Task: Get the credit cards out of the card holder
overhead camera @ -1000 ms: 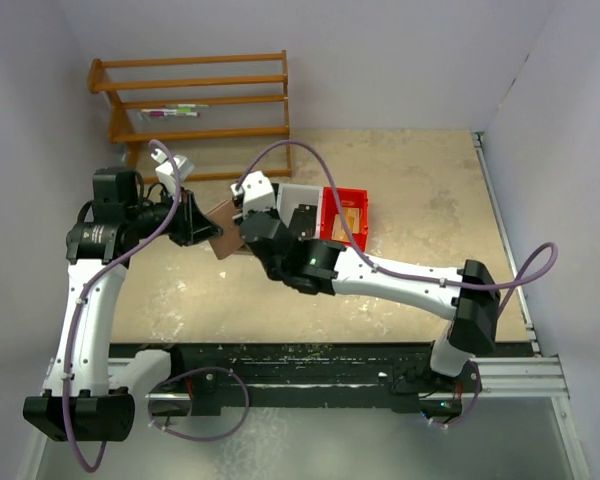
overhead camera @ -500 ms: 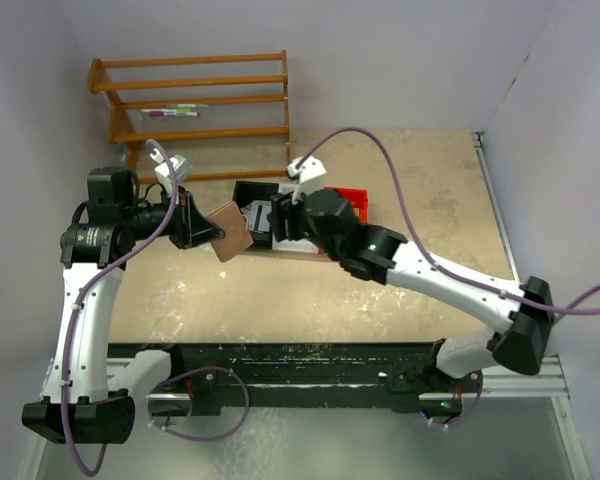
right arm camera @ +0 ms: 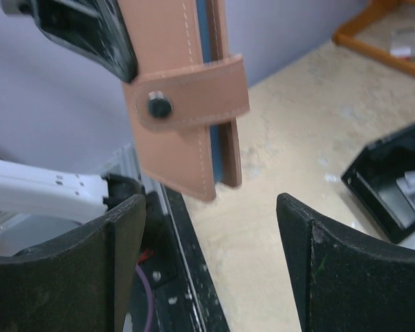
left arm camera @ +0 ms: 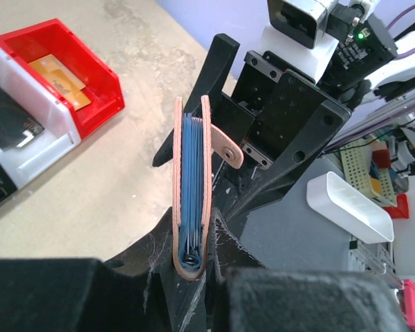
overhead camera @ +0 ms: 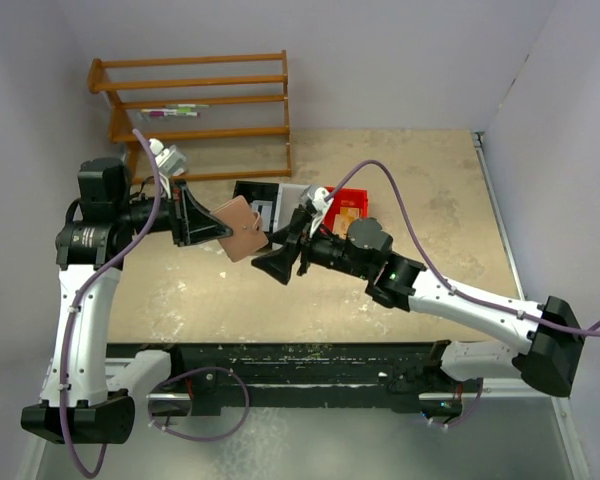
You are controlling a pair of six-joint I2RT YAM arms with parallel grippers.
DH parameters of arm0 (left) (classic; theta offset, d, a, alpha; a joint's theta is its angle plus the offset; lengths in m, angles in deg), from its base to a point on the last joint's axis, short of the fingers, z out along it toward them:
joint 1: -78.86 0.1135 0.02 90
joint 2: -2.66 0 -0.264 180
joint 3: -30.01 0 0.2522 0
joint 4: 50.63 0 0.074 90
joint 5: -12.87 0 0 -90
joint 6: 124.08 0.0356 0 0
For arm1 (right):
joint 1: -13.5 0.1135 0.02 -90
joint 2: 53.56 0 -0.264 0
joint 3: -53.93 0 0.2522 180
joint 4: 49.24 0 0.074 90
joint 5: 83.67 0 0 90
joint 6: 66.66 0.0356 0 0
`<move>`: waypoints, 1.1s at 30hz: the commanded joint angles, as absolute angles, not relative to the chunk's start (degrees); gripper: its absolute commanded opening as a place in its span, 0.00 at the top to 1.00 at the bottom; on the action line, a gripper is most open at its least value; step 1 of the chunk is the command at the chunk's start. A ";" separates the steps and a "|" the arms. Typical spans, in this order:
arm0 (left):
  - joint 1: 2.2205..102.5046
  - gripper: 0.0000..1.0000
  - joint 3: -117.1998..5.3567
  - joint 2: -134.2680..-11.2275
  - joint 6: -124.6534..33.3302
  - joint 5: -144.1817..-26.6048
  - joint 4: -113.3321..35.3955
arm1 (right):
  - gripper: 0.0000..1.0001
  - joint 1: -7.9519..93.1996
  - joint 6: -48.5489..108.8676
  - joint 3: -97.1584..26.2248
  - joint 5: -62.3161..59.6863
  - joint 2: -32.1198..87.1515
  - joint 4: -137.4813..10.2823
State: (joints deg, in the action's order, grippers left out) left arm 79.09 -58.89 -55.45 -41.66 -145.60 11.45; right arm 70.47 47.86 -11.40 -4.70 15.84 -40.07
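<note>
left gripper [overhead camera: 202, 220]: closed on the folded end of the card holder [overhead camera: 242, 228], which is held in the air above the table [overhead camera: 430, 200]. right gripper [overhead camera: 277, 265]: jaws are spread wide, nothing is gripped, positioned just beside the holder's free end. red bin [overhead camera: 352, 205]: a golden-yellow card [left arm camera: 59, 79] is laid inside.

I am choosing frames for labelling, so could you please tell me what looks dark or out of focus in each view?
Top external: evenly lit, sharp, no glare. Left wrist: card holder crisp, left gripper holding it dark and blurred. Right wrist: card holder sharp, the open right gripper soft and shadowed.
</note>
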 commanded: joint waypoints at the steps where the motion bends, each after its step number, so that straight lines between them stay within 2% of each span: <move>1: 78.98 1.00 -61.98 -54.34 -47.15 -151.96 5.00 | 0.21 70.61 50.02 -13.42 -5.38 16.45 -25.16; 10: 78.98 1.00 -61.97 -53.19 -48.59 -157.44 4.10 | 0.22 70.69 52.25 -15.51 3.66 19.82 -19.77; 16: 78.99 1.00 -61.44 -52.53 -48.53 -159.06 3.93 | 0.26 70.57 54.38 -15.29 2.08 19.36 -16.91; 22: 78.95 1.00 -61.09 -51.98 -47.90 -159.44 4.54 | 0.41 70.61 53.40 -16.70 1.12 18.42 -17.73; 28: 79.06 1.00 -61.09 -51.48 -46.84 -159.69 5.59 | 0.51 70.44 53.53 -16.89 2.36 16.42 -17.74; 31: 79.00 1.00 -61.09 -51.40 -45.70 -160.83 6.47 | 0.59 70.37 53.24 -17.02 3.44 16.04 -18.68; 33: 78.98 1.00 -60.98 -51.08 -44.70 -160.89 6.97 | 0.69 70.38 53.23 -17.05 3.69 15.62 -18.13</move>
